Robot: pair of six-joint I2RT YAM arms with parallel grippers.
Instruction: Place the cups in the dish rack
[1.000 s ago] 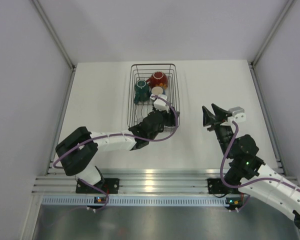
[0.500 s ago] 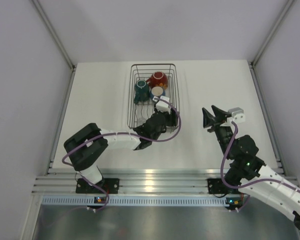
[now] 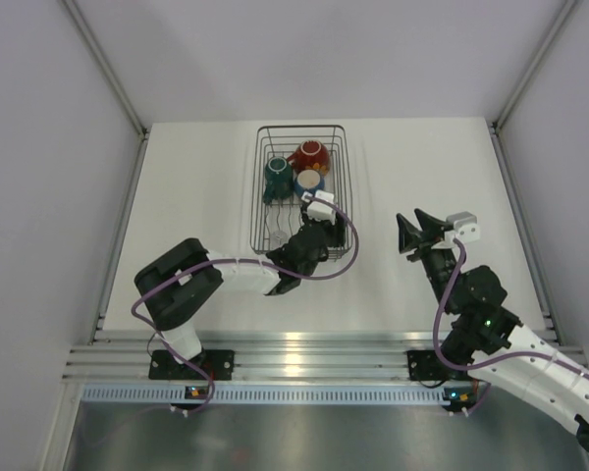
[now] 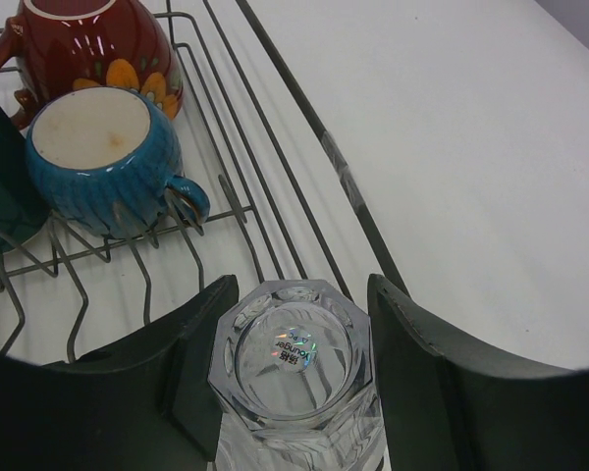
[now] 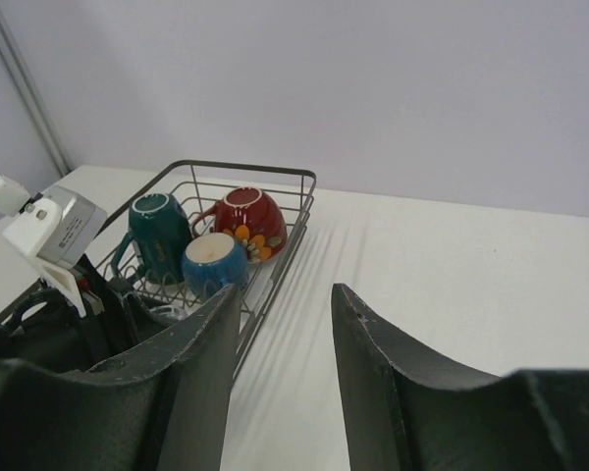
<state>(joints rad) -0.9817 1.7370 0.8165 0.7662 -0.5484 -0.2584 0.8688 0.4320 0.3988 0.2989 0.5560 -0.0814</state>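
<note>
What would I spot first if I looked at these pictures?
Probably the small clear faceted glass, gripped in the left hand over the dark wire dish rack. Further in sit three bright cups: a red flowered cup, a blue ribbed cup and a teal mug.

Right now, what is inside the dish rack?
A teal mug, a red cup and a blue cup sit at the far end of the dish rack. The left gripper, holding a clear glass, hides the near right part.
</note>
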